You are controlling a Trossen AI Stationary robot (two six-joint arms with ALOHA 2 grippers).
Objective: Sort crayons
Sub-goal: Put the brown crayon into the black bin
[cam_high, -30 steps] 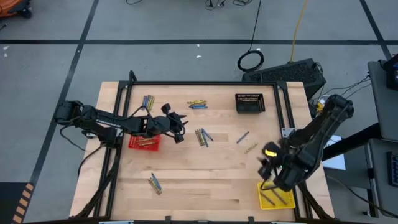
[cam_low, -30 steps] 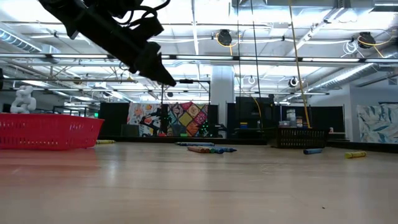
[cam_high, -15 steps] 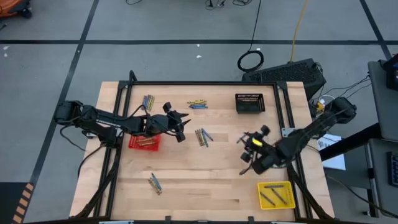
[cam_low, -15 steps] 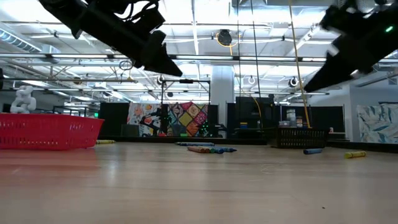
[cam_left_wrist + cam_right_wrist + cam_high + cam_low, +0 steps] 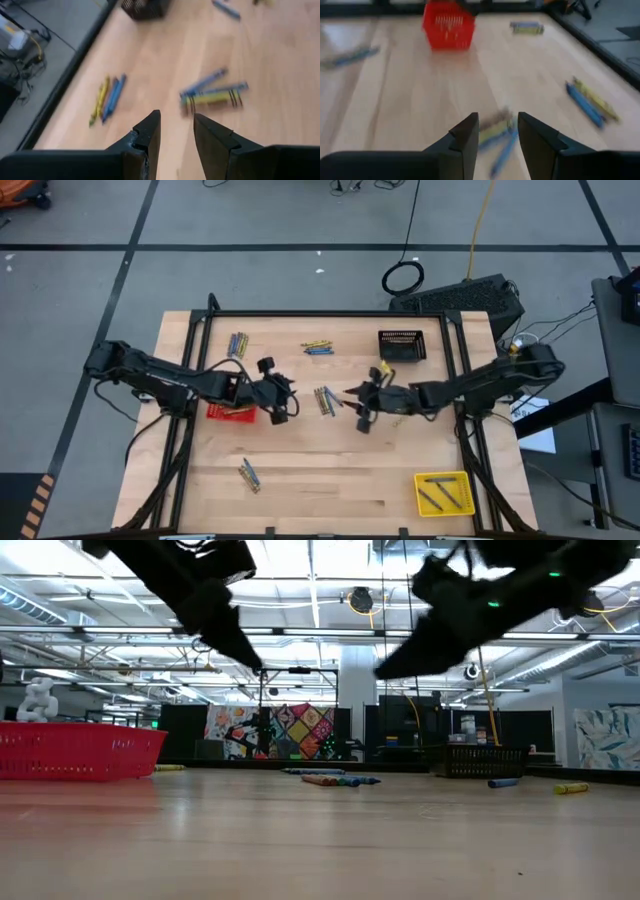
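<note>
Crayons lie on the wooden table in small clusters. One cluster (image 5: 325, 398) is at the middle, two (image 5: 238, 343) (image 5: 317, 346) are near the far edge, and one (image 5: 248, 473) is near the front. My left gripper (image 5: 285, 402) hovers open just left of the middle cluster (image 5: 212, 92), beside the red basket (image 5: 232, 410). My right gripper (image 5: 350, 395) hovers open just right of that cluster (image 5: 497, 132), pointing at it. Both grippers (image 5: 176, 117) (image 5: 497, 117) have nothing between their fingers and stay above the tabletop in the low view.
A black basket (image 5: 402, 345) stands at the far right. A yellow basket (image 5: 445, 493) at the near right corner holds grey-brown crayons. A yellow crayon (image 5: 403, 418) lies under my right arm. The near middle of the table is bare wood.
My right gripper has swung from above the yellow basket toward the table's middle, sinking and turning until it points at the middle crayon cluster from the right. My left gripper has shifted a little toward the near edge. No crayon has moved.
</note>
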